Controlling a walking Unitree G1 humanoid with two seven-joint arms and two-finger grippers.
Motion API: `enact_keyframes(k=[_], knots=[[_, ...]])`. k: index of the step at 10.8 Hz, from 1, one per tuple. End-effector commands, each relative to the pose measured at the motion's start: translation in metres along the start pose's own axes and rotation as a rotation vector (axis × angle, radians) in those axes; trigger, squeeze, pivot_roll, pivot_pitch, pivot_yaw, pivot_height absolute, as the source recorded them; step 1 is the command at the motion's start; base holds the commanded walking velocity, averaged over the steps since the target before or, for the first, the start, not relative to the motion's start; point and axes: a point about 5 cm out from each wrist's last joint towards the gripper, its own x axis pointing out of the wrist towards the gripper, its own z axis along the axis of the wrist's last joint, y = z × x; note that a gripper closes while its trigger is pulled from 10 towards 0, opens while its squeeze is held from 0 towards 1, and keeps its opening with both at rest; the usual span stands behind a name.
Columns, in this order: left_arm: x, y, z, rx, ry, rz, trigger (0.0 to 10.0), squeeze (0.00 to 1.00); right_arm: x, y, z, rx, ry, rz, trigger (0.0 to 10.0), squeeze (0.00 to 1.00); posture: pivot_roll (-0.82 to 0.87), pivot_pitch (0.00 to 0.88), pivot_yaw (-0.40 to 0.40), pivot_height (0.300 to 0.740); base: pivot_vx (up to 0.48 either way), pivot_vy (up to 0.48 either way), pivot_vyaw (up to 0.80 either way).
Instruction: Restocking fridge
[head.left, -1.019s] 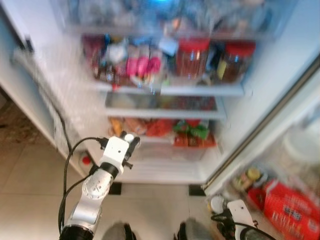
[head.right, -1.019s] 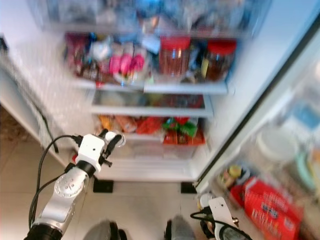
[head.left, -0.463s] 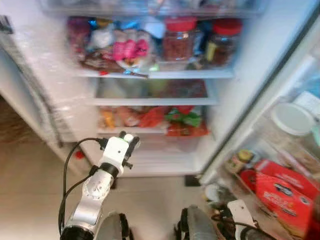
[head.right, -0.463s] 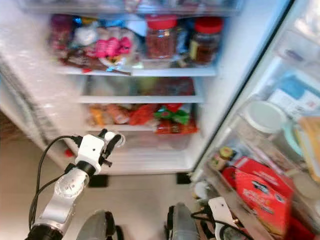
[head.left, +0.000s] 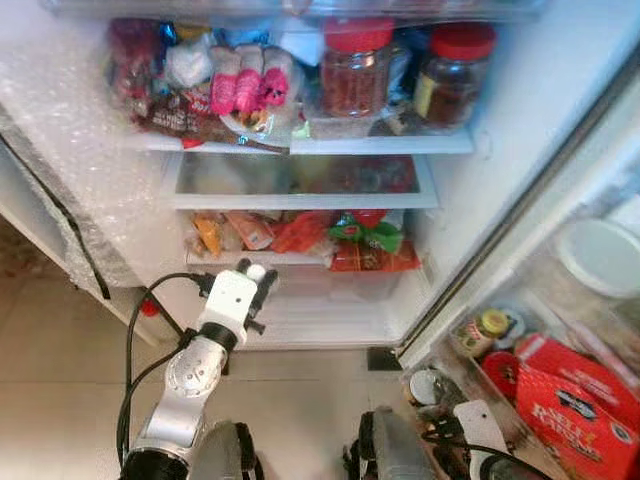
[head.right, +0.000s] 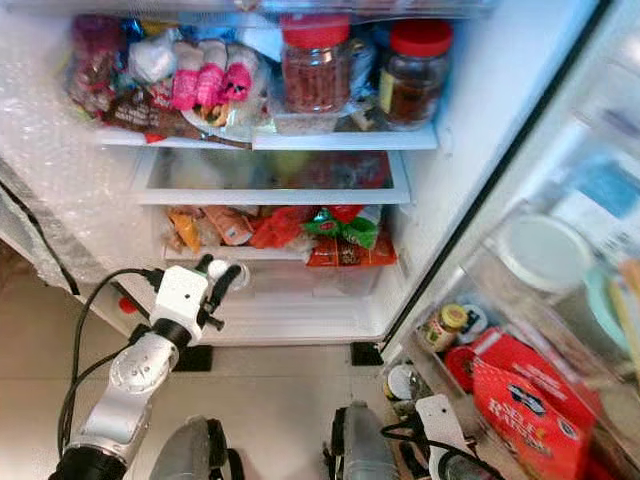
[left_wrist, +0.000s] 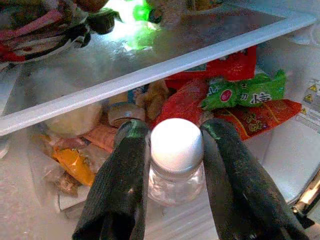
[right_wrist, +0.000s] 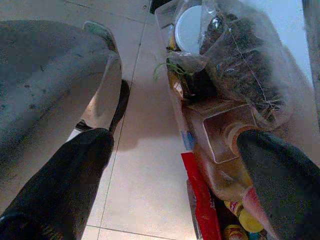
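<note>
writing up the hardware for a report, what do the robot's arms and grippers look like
The left arm is silver, built of rounded jointed segments, with a white boxy wrist block and a black cable looping beside it. The left gripper has two long black fingers with a faintly textured surface. The right gripper has the same thick black fingers; its white wrist housing carries black cables.

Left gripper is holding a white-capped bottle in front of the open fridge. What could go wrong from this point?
The left gripper pinches the small bottle only near its white cap, so it might slip or swing on the way in. The lower shelf ahead is crowded with snack packets, so pushing the bottle in could knock them out. The right gripper hangs open beside the door bin and could snag it.
</note>
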Motion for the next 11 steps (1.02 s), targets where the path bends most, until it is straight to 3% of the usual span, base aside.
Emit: enact_keyframes(k=[1,11], knots=[[0.0005,0.0023,0.0059,0.016,-0.028,0.012,10.0,0.0,-0.0014,-0.002,-0.0067,0.016,0.017,-0.006,10.0,0.0,-0.14,0.173,-0.038,0.641,0.0,0.0,0.0],[0.0035,0.0102,0.0118,0.001,-0.055,0.076,10.0,0.0,-0.0011,-0.001,-0.0063,0.008,0.017,0.002,10.0,0.0,-0.14,0.169,-0.039,0.641,0.0,0.0,0.0]])
